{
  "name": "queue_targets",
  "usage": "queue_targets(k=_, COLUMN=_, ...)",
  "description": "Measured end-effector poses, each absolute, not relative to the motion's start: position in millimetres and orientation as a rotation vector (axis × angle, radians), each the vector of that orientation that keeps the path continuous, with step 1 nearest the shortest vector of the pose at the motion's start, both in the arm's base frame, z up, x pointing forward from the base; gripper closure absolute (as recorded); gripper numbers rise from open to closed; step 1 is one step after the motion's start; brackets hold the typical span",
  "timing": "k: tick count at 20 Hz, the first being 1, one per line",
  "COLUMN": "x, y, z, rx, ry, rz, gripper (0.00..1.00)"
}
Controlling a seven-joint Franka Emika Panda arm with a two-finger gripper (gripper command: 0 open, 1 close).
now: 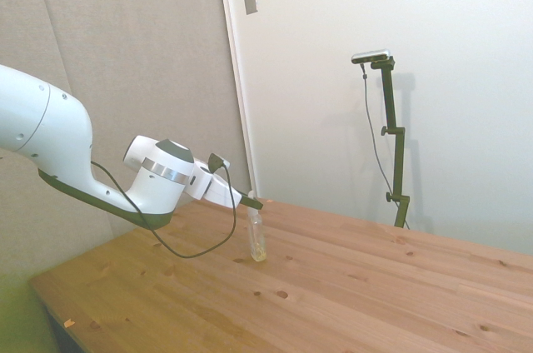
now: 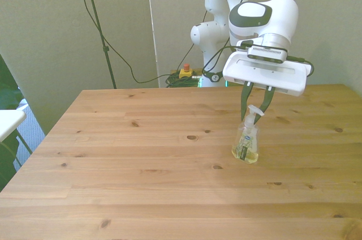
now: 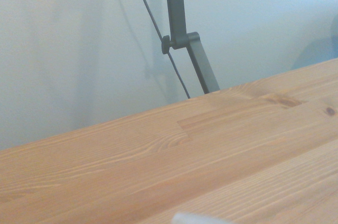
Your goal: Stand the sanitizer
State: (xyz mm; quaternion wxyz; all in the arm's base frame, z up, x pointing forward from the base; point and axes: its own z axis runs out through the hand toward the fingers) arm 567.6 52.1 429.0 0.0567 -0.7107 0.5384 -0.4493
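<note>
One sanitizer (image 2: 247, 142) upright mid-table (image 2: 141, 166), gripper (image 2: 255, 106) straddling its pump top

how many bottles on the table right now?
1. The sanitizer stands upright on the wooden table, toward the front view's right, its white pump top between the jaws of the gripper. No other bottle shows in any view.

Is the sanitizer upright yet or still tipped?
Upright: the sanitizer stands base-down on the table, pump top between the gripper fingers.
</note>
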Motion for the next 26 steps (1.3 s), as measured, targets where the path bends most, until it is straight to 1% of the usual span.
queue_targets(k=4, x=561.1, y=59.2, z=427.5, rx=-2.178, ry=1.644, rz=-1.294, gripper=0.00)
queue_targets(k=6, x=557.5, y=63.1, z=428.8, rx=-2.224, ry=1.654, rz=-1.187, gripper=0.00)
queue_targets(k=11, x=536.5, y=76.5, z=411.2, rx=-2.361, ry=1.650, rz=-0.862, gripper=0.00)
queue_targets(k=13, x=526.4, y=89.6, z=412.0, rx=-2.435, ry=1.622, rz=-0.745, gripper=0.00)
queue_targets(k=15, x=514.1, y=97.5, z=422.2, rx=-2.516, ry=1.583, rz=-0.640, gripper=0.00)
queue_targets(k=17, x=498.8, y=92.5, z=441.5, rx=-2.605, ry=1.535, rz=-0.536, gripper=0.00)
queue_targets(k=21, x=463.2, y=41.1, z=478.7, rx=-2.789, ry=1.408, rz=-0.297, gripper=0.00)
queue_targets(k=24, x=439.3, y=10.7, z=490.5, rx=-2.870, ry=1.292, rz=-0.130, gripper=0.00)
queue_targets(k=26, x=426.5, y=2.0, z=489.3, rx=-2.906, ry=1.252, rz=-0.081, gripper=0.00)
